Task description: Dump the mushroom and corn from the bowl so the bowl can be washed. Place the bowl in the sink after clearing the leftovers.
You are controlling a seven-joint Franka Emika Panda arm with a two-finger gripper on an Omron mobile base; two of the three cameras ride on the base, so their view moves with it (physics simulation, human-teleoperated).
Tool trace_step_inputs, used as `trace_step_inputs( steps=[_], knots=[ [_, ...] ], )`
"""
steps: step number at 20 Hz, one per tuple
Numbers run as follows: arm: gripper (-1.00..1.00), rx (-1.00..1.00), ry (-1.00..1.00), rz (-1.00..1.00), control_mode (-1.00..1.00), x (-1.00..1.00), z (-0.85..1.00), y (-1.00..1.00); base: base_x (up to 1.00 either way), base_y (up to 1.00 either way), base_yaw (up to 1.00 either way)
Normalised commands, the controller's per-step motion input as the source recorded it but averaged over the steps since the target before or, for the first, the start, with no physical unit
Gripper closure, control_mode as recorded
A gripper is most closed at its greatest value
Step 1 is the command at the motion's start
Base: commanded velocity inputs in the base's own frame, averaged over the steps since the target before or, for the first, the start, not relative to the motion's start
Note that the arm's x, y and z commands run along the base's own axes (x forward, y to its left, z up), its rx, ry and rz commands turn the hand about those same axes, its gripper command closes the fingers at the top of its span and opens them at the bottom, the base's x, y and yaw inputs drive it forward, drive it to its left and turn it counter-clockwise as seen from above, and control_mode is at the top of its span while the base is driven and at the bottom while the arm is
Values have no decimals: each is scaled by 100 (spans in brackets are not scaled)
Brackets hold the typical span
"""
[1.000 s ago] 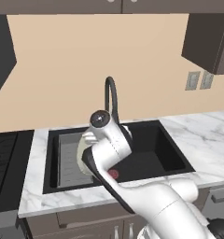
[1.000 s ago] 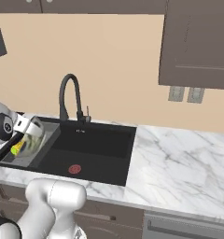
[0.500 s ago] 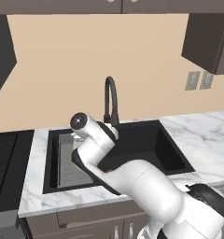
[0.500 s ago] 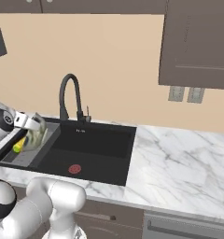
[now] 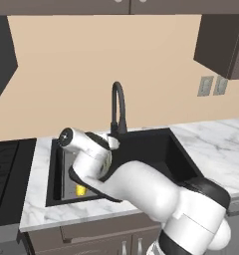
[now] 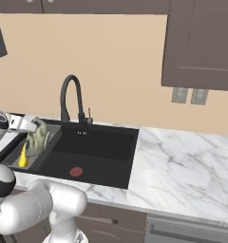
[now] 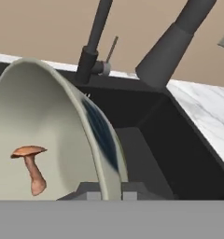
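The jaws pinch the rim of the bowl, tipped steeply on edge over the left end of the sink. The mushroom is against its pale inside; the corn lies below it

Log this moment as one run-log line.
gripper: shut on bowl rim | bowl: tipped on edge | mushroom: inside bowl | corn: on tray

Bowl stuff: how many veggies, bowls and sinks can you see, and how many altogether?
Veggies: 2, the mushroom and the corn
Bowls: 1, the bowl
Sinks: 1, the sink
Total: 4
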Motion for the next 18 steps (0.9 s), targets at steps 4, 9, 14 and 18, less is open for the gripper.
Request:
trace_step_inputs(
  steps=[4,9,14,18],
  knots=[
    [100,-10,0,0,-100,11,-10,18,0,0,0],
    [100,-25,0,0,-100,14,-10,67,0,0,0],
    [100,-38,-2,4,-100,0,-6,76,0,0,0],
    [100,-16,0,-1,-100,5,-1,7,0,0,0]
  ],
)
